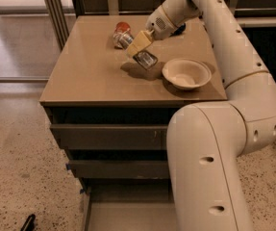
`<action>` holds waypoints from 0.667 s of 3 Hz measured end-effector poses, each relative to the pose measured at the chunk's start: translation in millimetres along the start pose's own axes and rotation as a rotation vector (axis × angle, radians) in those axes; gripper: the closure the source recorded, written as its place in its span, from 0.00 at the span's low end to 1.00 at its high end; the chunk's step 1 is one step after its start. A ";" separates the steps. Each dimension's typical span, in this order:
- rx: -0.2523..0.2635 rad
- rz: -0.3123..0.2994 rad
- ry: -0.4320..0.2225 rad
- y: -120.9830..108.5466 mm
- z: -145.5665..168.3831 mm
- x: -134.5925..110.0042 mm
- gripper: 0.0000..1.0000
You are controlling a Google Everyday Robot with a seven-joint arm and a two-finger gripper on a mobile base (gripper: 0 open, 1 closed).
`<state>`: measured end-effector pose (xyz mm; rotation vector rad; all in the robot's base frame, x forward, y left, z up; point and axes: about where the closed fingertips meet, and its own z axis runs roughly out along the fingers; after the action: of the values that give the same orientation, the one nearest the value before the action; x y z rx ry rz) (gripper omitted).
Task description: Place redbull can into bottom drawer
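The redbull can, slim and silver-grey, hangs tilted just above the tabletop with its shadow below it. My gripper, with tan fingers, is shut on the can's upper end, above the middle of the cabinet top. The bottom drawer is pulled open at the foot of the cabinet, its flat grey floor showing; my arm hides its right part.
A red-orange can lies on the top just left of my gripper. A cream bowl stands to the right of the held can. Two closed drawers sit above the open one. A dark object lies behind my wrist.
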<state>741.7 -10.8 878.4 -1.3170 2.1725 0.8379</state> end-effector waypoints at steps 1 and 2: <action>0.000 0.000 0.000 0.0 0.0 0.0 1.00; 0.020 -0.035 0.037 23.9 -3.5 -25.7 1.00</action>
<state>731.1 11.0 904.0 -1.3667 2.1742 0.7826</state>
